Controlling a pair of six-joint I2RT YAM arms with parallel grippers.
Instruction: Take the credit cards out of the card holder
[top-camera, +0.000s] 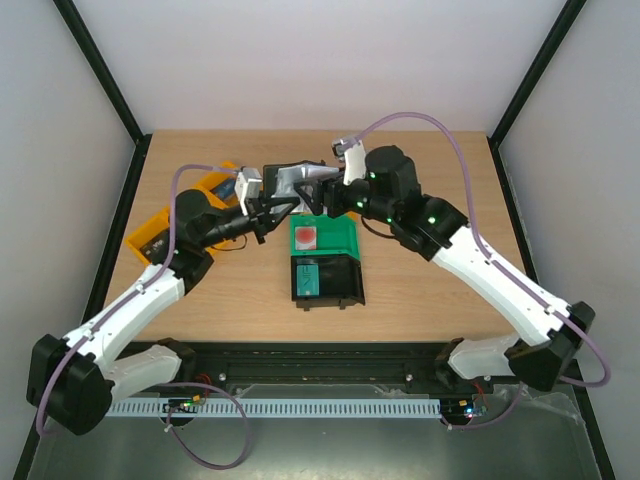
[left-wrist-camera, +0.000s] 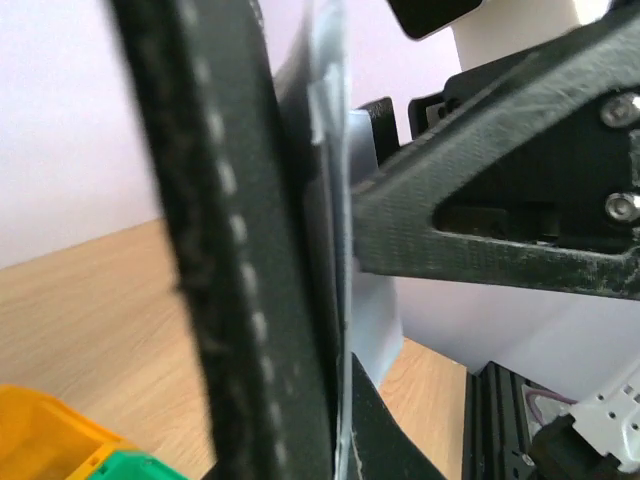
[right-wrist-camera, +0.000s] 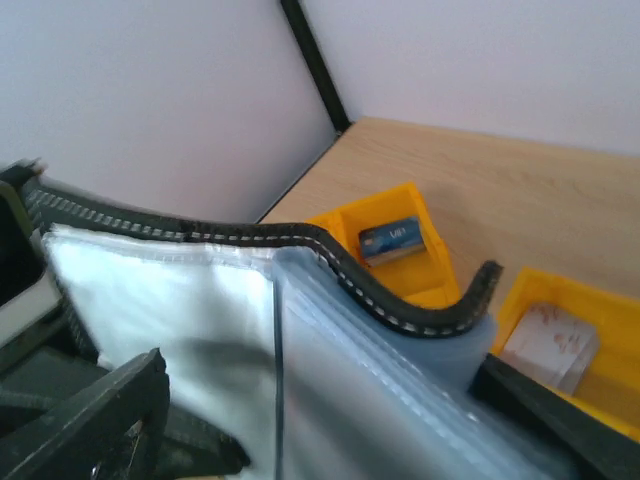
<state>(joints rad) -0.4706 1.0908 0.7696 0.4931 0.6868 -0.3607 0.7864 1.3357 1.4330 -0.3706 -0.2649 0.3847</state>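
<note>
Where the table (top-camera: 440, 290) meets its left edge, two yellow bins (top-camera: 155, 238) crowd the border, so there is little room there. Left gripper (top-camera: 276, 209) is pinched tight on the black stitched edge of the card holder (top-camera: 296, 182). The holder hangs open, lifted over mid-table, just behind the green bin (top-camera: 348, 240) and black bin (top-camera: 350, 290). Right gripper (top-camera: 323, 193) straddles the holder's pale lining with fingers (right-wrist-camera: 100, 425) apart; can't tell if it grips. Bare wood runs from the bins to the right edge.
</note>
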